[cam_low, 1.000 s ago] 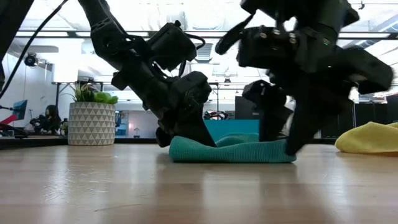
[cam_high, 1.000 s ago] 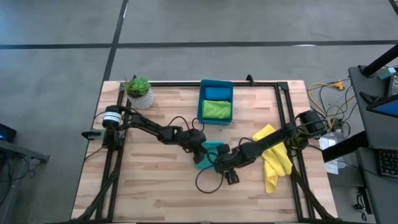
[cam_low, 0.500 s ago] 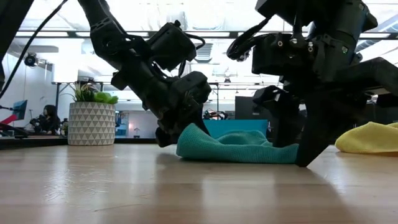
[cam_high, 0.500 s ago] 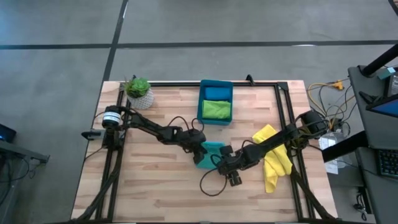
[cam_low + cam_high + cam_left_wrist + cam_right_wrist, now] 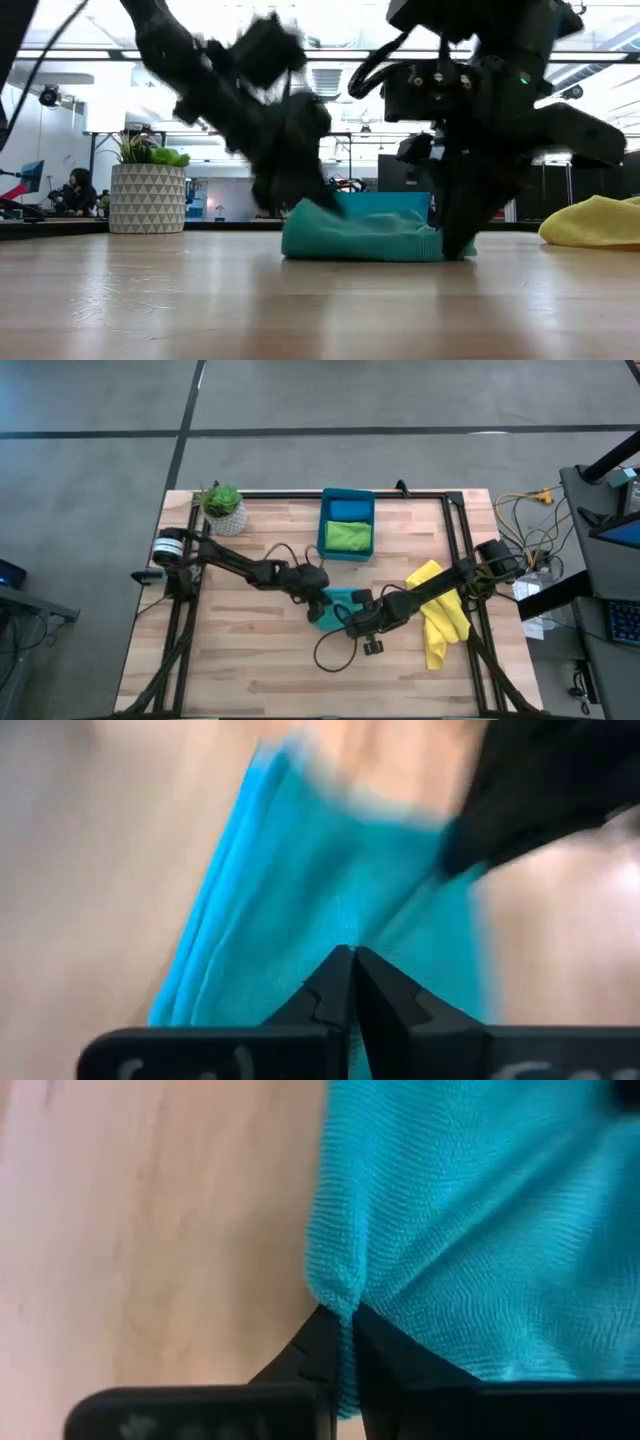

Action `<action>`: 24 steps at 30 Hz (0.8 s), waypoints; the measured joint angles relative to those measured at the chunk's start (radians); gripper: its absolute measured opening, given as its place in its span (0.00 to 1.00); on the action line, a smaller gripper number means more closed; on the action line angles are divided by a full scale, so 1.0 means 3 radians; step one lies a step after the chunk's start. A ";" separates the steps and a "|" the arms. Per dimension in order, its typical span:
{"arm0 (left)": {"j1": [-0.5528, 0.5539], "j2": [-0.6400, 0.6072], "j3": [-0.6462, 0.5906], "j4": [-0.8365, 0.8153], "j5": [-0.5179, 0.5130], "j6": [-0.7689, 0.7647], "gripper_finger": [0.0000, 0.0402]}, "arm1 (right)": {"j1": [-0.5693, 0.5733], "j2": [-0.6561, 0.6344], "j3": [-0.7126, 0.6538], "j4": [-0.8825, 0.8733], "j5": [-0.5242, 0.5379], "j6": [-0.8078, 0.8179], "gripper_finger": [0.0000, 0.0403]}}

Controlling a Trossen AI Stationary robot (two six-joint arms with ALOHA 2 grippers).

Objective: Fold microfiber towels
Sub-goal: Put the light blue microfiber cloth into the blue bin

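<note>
Seen from above, a wooden table (image 5: 240, 660) holds two dark robot arms that meet at its middle over a teal towel (image 5: 340, 603). The towel lies bunched in a low, thick mound on the wood, already partly folded.

The left gripper (image 5: 318, 603) is clenched on the towel's left edge; its wrist view shows the closed fingertips (image 5: 352, 982) with teal cloth at their tip. The right gripper (image 5: 357, 622) is clamped on the towel's near corner, and its wrist view shows a small pleat of the towel (image 5: 470, 1210) drawn in between the closed fingertips (image 5: 340, 1342).

A yellow towel (image 5: 440, 615) lies crumpled near the right edge, well apart from the teal one. At the back of the table, a teal-blue bin (image 5: 347, 523) holds a blue towel (image 5: 349, 509) and a lime green towel (image 5: 348, 537). A potted plant (image 5: 223, 507) stands at the back left corner.

With both corners pinched, the fold probably goes best if the two grippers lift together and level, keep the edge between them taut, and carry it across to the opposite edge before letting go. The right gripper's bite looks shallow, so a slow pull seems wise, or the cloth may slip free.
</note>
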 joint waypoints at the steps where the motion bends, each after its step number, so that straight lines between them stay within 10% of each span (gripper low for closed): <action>1: 0.0009 -0.0143 0.0000 0.0005 -0.0001 0.0064 0.00 | -0.0001 -0.0018 0.0079 -0.0113 0.0005 0.0004 0.03; 17: 0.0050 -0.2244 -0.0178 -0.0348 -0.0056 0.0821 0.01 | -0.0229 -0.0299 0.1551 -0.1048 -0.0201 0.0011 0.02; 24: 0.0014 -0.2369 -0.0181 -0.0664 0.0157 0.0965 0.23 | -0.0449 -0.0336 0.1958 -0.1244 -0.0246 0.0011 0.02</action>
